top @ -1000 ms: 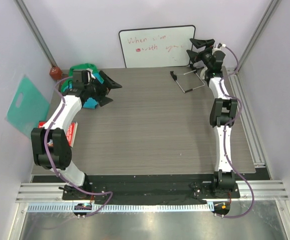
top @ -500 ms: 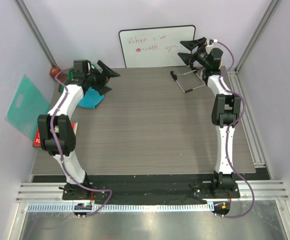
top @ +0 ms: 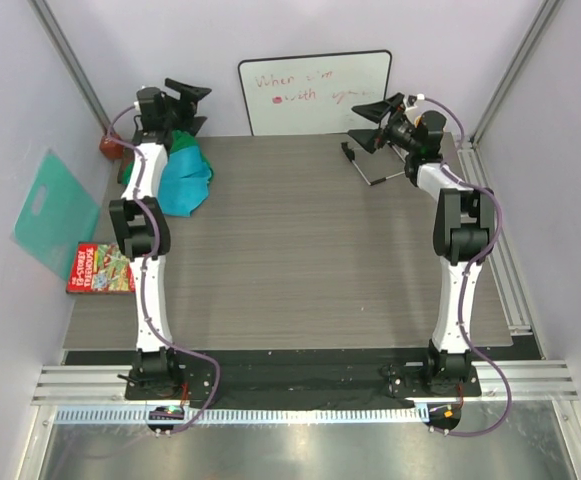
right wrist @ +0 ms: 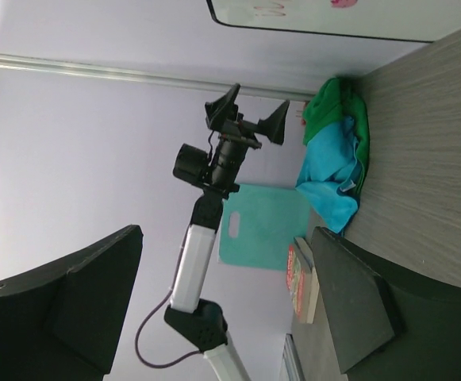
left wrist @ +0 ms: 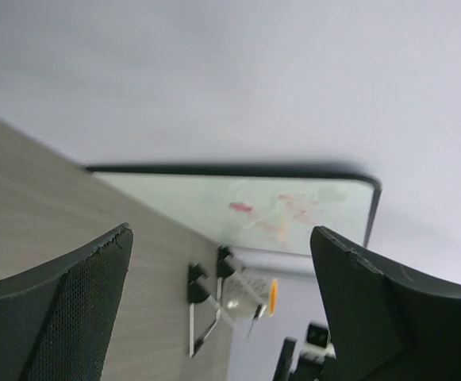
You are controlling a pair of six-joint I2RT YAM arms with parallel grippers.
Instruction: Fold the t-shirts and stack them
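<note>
The turquoise-blue t-shirt (top: 184,182) lies crumpled at the table's far left corner, with the green t-shirt (top: 183,140) bunched behind and under it. Both also show in the right wrist view: the blue t-shirt (right wrist: 331,178) and the green t-shirt (right wrist: 332,107). My left gripper (top: 188,104) is open and empty, raised high above the shirts and pointing right. My right gripper (top: 373,121) is open and empty, raised at the far right and pointing left.
A whiteboard (top: 315,92) leans on the back wall. A wire stand (top: 374,164) sits at the far right. A mint-teal plastic sheet (top: 54,211) leans on the left wall, a red book (top: 101,268) lies at the left edge, and a dark red mug (top: 111,146) is in the far left corner.
My left arm has stretched out straight, its open gripper moving to the back wall. The blue shirt now lies uncovered. My right gripper has swung slightly left.
</note>
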